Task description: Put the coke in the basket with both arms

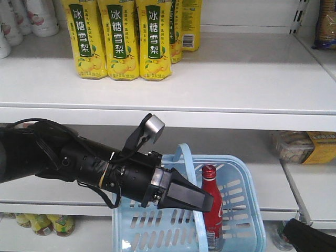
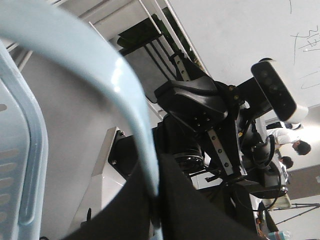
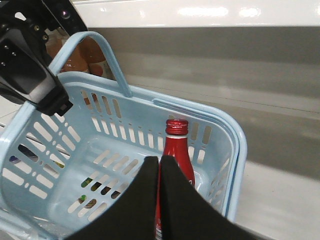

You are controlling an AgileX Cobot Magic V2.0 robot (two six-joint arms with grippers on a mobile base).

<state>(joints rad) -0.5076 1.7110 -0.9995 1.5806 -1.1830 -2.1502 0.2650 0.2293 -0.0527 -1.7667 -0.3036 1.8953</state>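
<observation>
- A slim metal cola bottle with red cap and red label [image 1: 212, 210] stands upright inside the pale blue slotted plastic shopping basket [image 1: 247, 176]. From the front it sits close to the basket's wall on the 3 o'clock side.
- The left arm's black wedge pincer [image 1: 206, 199] reaches in from 9 o'clock and is clamped on the basket's pale blue swing-up handle [image 1: 184, 153].
- Its wrist view shows that handle [image 2: 100, 60] running down between the two fingers of the pincer [image 2: 155, 200].
- The left pincer's tip is just beside the bottle's shoulder; I cannot tell if they touch.
- The right arm's black pincer [image 3: 160, 167] has its fingers pressed together with nothing between them.
- From its own view, the bottle [image 3: 176, 145] rises at 12 o'clock just beyond the tips, inside the basket [image 3: 200, 107].
- Up at 12 o'clock, a white shelf [image 1: 236, 79] carries yellow drink bottles with green labels [image 1: 118, 37].
</observation>
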